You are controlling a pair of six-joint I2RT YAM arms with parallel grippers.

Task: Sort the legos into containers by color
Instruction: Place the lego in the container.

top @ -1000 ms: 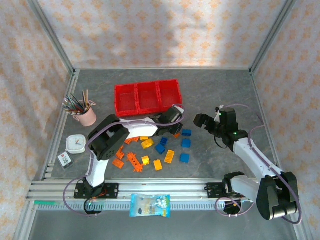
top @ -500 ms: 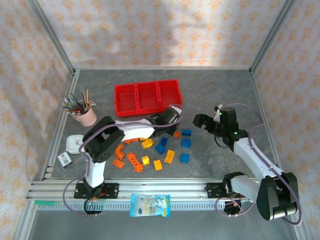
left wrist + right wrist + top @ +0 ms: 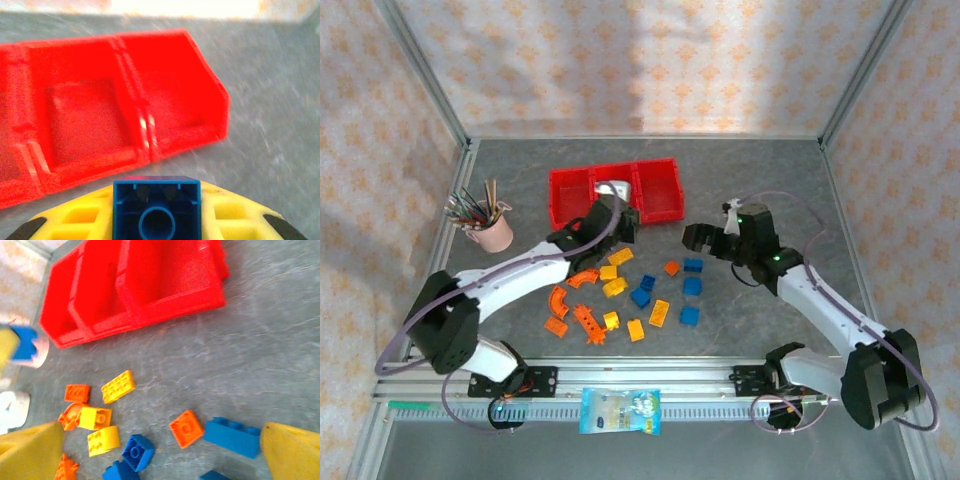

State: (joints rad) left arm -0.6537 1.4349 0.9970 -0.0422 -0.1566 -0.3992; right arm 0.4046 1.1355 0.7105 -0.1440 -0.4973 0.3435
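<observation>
Left wrist view: left gripper (image 3: 156,222) pinches a blue lego brick (image 3: 156,202) just short of the near wall of the red bins (image 3: 170,100). Right gripper (image 3: 700,238) sits right of and nearer than the bins, jaws spread wide. Loose legos (image 3: 630,295) lie scattered on the table (image 3: 760,180) in front of the bins.

The left arm (image 3: 510,275) stretches long and low from its base, up and to the right. The left gripper (image 3: 618,218) has its jaws closed on a blue brick (image 3: 156,210). The right arm (image 3: 820,300) angles inward toward centre. The right gripper (image 3: 694,239) has its jaws spread wide, yellow fingers (image 3: 292,452) well apart in the wrist view.
</observation>
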